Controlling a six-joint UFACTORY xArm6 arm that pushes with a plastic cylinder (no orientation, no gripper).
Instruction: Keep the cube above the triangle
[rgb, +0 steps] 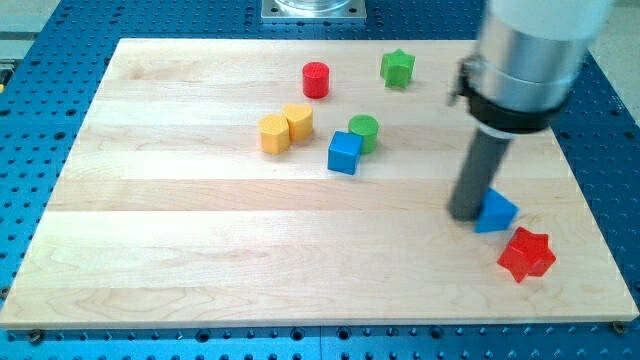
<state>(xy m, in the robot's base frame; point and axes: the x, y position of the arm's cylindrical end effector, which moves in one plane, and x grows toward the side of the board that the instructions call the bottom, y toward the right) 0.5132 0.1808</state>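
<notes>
Camera view: no pincer on this arm, only a rod. My tip (466, 212) touches the blue triangle (495, 211) at lower right; the blue cube (344, 152) sits mid-desk (180, 250), higher and leftward. A careless shove could send the triangle upward past the cube.

The arm's silver housing (540, 45) is blurred and cut off by the frame's top edge at upper right. My tip (466, 214) covers the left edge of the blue triangle (497, 212). The blue cube (344, 153) overlaps the green cylinder's (365, 130) lower left.
</notes>
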